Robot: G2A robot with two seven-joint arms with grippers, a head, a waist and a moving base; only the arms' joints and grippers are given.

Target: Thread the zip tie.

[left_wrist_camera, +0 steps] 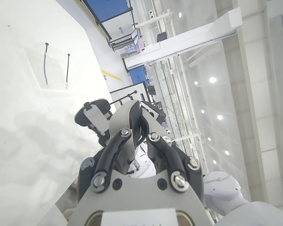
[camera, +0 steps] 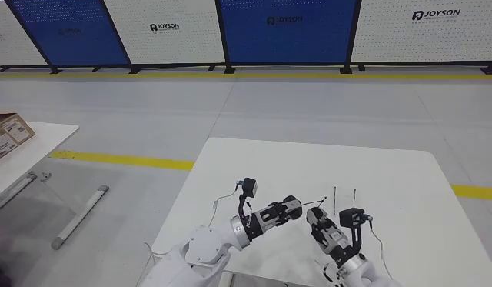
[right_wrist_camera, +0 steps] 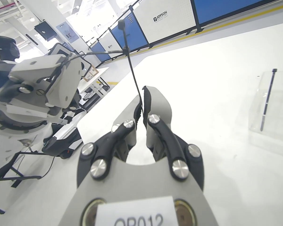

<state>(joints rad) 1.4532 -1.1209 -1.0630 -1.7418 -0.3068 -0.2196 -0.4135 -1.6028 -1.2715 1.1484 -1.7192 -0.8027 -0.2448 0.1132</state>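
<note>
My right gripper point(right_wrist_camera: 142, 95) is shut on the tail of a black zip tie point(right_wrist_camera: 132, 71) that stands up from its fingertips, with its head point(right_wrist_camera: 121, 24) at the top. A second zip tie point(right_wrist_camera: 101, 52) runs from my left gripper point(right_wrist_camera: 61, 64) and meets the first one at a small block point(right_wrist_camera: 125, 48). I cannot tell if it is threaded there. In the left wrist view my left gripper point(left_wrist_camera: 140, 105) is shut, with the right gripper point(left_wrist_camera: 94, 116) close beside it. In the top view both grippers point(camera: 292, 208) point(camera: 315, 214) are over the middle of the table, a thin zip tie point(camera: 311, 203) between them.
A clear tray point(left_wrist_camera: 54, 81) lies on the white table point(camera: 307, 164) beyond the grippers and holds two spare black zip ties point(left_wrist_camera: 45, 64) point(left_wrist_camera: 68, 68). They also appear in the top view point(camera: 335, 195) point(camera: 354, 198). The tray point(right_wrist_camera: 276, 118) lies beside my right gripper.
</note>
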